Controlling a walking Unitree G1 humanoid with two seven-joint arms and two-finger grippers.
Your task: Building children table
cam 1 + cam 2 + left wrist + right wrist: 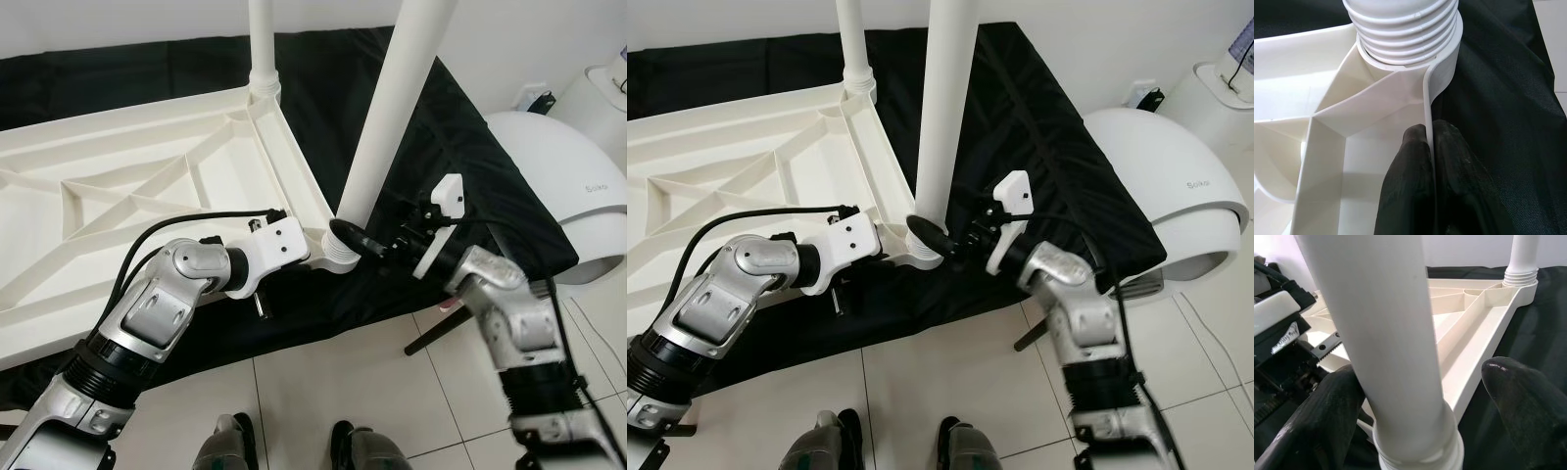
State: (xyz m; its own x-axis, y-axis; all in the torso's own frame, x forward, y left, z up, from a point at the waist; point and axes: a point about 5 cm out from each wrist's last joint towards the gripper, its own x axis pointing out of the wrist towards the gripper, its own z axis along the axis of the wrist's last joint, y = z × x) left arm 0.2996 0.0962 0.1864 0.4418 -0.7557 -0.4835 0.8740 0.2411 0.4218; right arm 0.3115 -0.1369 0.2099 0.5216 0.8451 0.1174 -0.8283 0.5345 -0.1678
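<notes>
Step in hand: judged from the frames, a leg is being screwed into the corner socket of the upturned white plastic ribbed tabletop point(147, 186), which lies underside up on a black cloth point(460, 147) over a tiled floor point(323, 382).

Leg being fitted: a tall white plastic tube leg point(392, 108) stands between the right jaws, leaning a little, its ridged threaded collar point(338, 257) seated in the corner socket just below the fingertips.

Right gripper point(1435, 396): jaws wide, one black finger point(1327, 416) against the tube, the other point(1525, 401) clear of it with a gap showing. It brackets the leg low down, near the collar, rather than clamping it.

Left gripper point(1427, 161): jaws narrow, pinched on the thin white rim wall of the tabletop, one finger each side. The threaded collar sits straight ahead of the fingertips, close by.

Other leg: a second white tube leg point(263, 44) already stands in the far corner socket, well apart from both grippers.

Next move, as a judgement: the right jaws need to close onto the tube, then turn it about its own axis. The left jaws hold the rim against that twist. The lean suggests the thread may be crossed, so straightening first looks wise.

Writing: a rounded white plastic appliance point(1176, 186) beyond the right gripper bears small grey lettering, too small to read with certainty.

Robot's feet point(294, 446): on the tiles, below both arms.
</notes>
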